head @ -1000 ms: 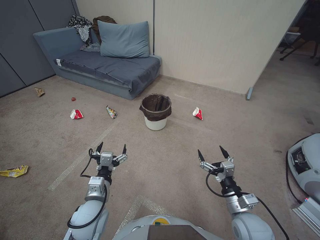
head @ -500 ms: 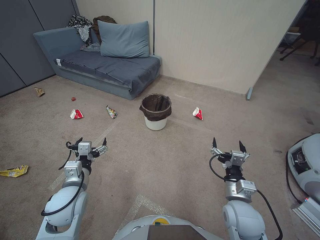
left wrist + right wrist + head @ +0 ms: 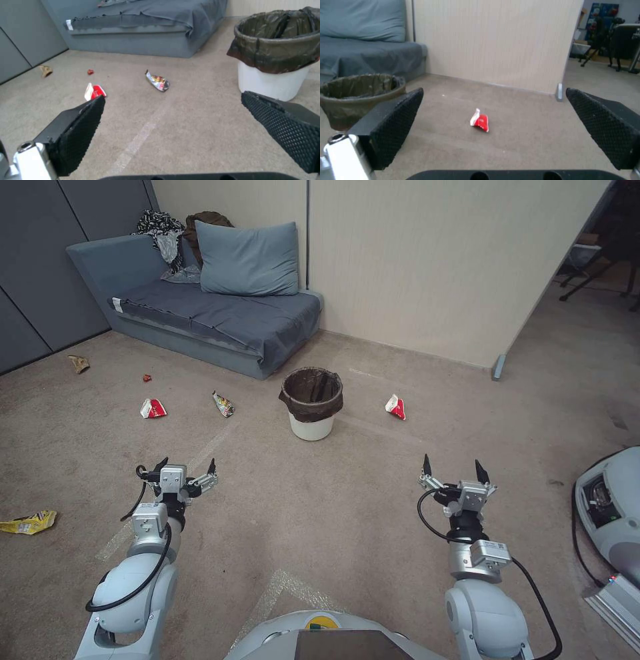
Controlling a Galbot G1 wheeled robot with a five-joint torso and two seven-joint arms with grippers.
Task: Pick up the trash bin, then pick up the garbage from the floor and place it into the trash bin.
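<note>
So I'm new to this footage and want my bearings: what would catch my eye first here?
The small round white plastic trash bin with its dark brown bag liner stands mid-carpet before the blue-grey sofa. Red-and-white paper cartons lie on either side, one to its left, one to its right. Nearer the robot, the left pincer and right pincer hover open above the floor.

The white bin (image 3: 311, 407), lined with a brown bag, is standing upright on the carpet. Red-and-white cartons (image 3: 395, 407) (image 3: 153, 409), a crumpled wrapper (image 3: 223, 405) and a yellow wrapper (image 3: 28, 523) are lying scattered around it.
</note>
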